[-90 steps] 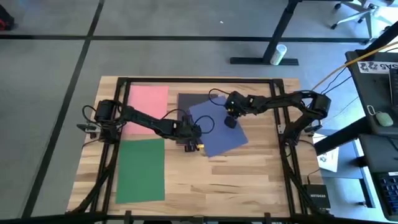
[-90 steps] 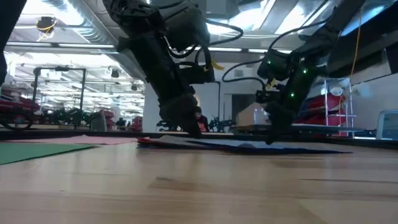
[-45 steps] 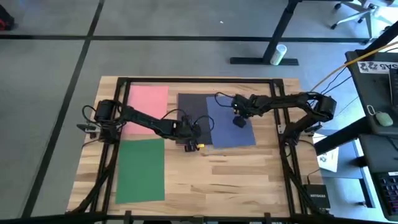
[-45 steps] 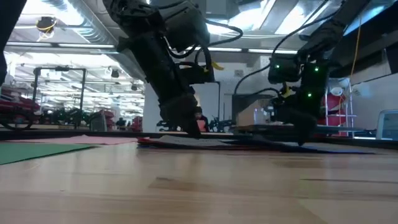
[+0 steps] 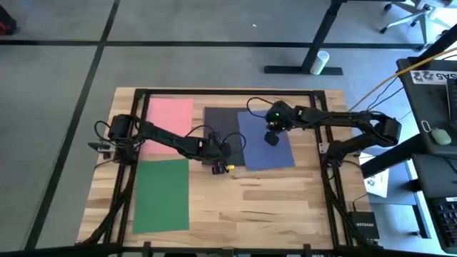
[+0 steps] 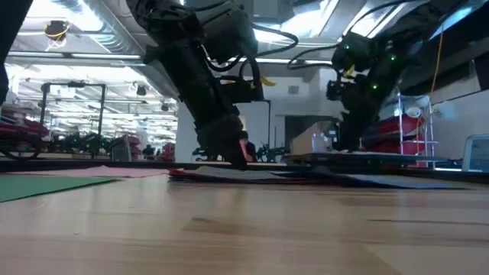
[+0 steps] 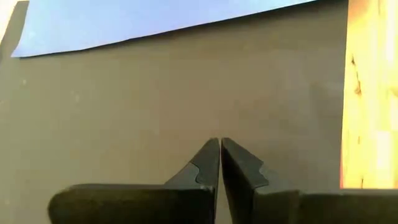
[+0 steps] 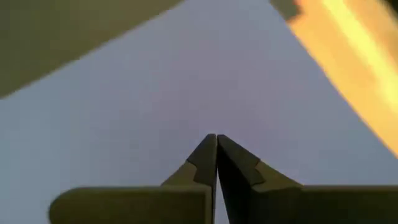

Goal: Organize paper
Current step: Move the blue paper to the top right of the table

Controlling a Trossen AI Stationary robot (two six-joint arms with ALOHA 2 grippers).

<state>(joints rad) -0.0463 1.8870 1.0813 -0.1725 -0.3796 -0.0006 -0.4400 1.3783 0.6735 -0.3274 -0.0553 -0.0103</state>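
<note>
Resting on wooden table (image 5: 285, 207): pink, green, black, blue paper (image 5: 265, 148) | both grippers' jaws together | workshop room behind

On the wooden table (image 5: 285, 200) lie 4 thin matte paper sheets: 1 pink sheet (image 5: 170, 114), 1 green sheet (image 5: 161, 194), 1 dark grey sheet (image 5: 220, 123) and 1 navy blue sheet (image 5: 268, 150). Over them reach 2 dark robot arms, each with 1 gripper.
</note>
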